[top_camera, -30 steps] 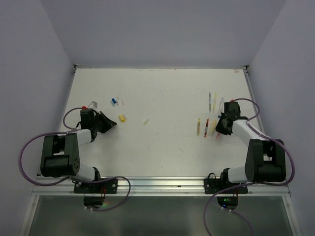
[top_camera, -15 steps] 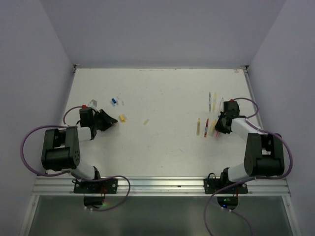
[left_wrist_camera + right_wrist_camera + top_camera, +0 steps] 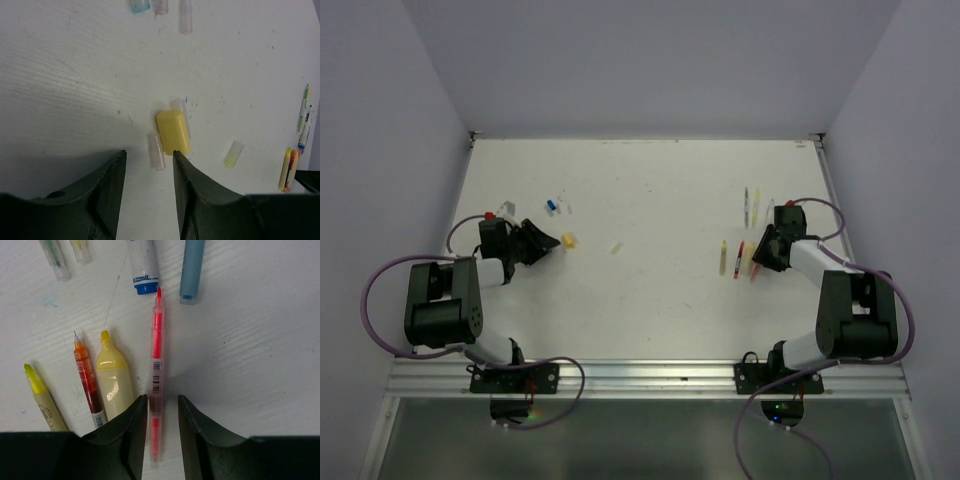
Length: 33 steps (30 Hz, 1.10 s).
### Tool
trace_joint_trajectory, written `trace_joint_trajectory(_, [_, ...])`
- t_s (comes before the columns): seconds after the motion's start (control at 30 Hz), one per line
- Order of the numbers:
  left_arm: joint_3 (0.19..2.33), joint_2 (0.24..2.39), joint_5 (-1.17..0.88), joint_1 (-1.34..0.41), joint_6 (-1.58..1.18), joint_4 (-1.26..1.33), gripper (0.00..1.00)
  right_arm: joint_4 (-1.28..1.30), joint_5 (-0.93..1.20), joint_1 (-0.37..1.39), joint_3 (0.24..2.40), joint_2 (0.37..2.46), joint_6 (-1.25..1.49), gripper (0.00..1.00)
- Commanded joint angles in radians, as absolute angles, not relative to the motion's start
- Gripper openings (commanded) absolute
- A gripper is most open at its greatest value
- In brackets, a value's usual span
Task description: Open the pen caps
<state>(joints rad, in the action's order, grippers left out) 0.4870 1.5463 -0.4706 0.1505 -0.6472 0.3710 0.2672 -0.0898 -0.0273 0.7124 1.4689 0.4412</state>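
Yellow pen cap now lies free on the table at the tips of the left gripper, half open and empty, as the right gripper eases narrowly open off the bare-tipped pink pen, so another looks uncapped.

Light even, diffuse, from above. White table reads bright. Soft grey shadows spread around left gripper and right gripper; gripper bodies nearly black. Wrist views sharp; top view coarse, small items indistinct.
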Motion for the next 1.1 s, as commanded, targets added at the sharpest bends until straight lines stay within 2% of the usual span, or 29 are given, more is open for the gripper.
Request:
trace_joint_trajectory(0.0, [0.485, 1.516, -0.491, 0.164, -0.650, 0.403, 0.46, 0.275, -0.095, -0.032, 0.707, 1.445, 0.446, 0.35])
trace_joint_trajectory(0.23, [0.468, 1.431, -0.500, 0.163, -0.660, 0.373, 0.46, 0.299, -0.103, -0.032, 0.713, 1.396, 0.443, 0.35])
trace_joint_trajectory(0.53, [0.411, 1.191, -0.534, 0.164, -0.715, 0.333, 0.50, 0.420, -0.176, -0.031, 0.759, 1.238, 0.430, 0.36])
trace_joint_trajectory(0.73, [0.345, 1.050, -0.624, 0.161, -0.791, 0.379, 0.53, 0.488, -0.121, -0.031, 0.778, 1.125, 0.430, 0.37])
trace_joint_trajectory(0.77, [0.339, 1.030, -0.636, 0.160, -0.798, 0.376, 0.54, 0.509, -0.127, -0.031, 0.781, 1.102, 0.428, 0.41])
trace_joint_trajectory(0.8, [0.325, 1.013, -0.643, 0.158, -0.808, 0.373, 0.55, 0.515, -0.127, -0.031, 0.781, 1.091, 0.428, 0.50])
trace_joint_trajectory(0.83, [0.319, 0.981, -0.649, 0.158, -0.813, 0.370, 0.59, 0.523, -0.121, -0.029, 0.779, 1.080, 0.425, 0.51])
trace_joint_trajectory(0.9, [0.304, 0.953, -0.669, 0.152, -0.825, 0.368, 0.64, 0.532, -0.083, -0.031, 0.769, 1.066, 0.428, 0.71])
trace_joint_trajectory(0.93, [0.301, 0.934, -0.681, 0.149, -0.827, 0.364, 0.66, 0.535, -0.068, -0.031, 0.756, 1.065, 0.434, 0.74])
trace_joint_trajectory(0.97, [0.298, 0.927, -0.684, 0.140, -0.830, 0.359, 0.68, 0.538, -0.049, -0.031, 0.749, 1.063, 0.440, 0.98])
trace_joint_trajectory(1.0, [0.295, 0.920, -0.689, 0.134, -0.833, 0.357, 0.92, 0.535, -0.041, -0.031, 0.743, 1.066, 0.440, 0.99])
trace_joint_trajectory(1.03, [0.290, 0.907, -0.699, 0.126, -0.836, 0.357, 1.00, 0.538, -0.031, -0.031, 0.733, 1.066, 0.445, 0.99])
trace_joint_trajectory(1.07, [0.279, 0.897, -0.701, 0.112, -0.850, 0.357, 1.00, 0.541, -0.006, -0.031, 0.729, 1.069, 0.446, 0.99])
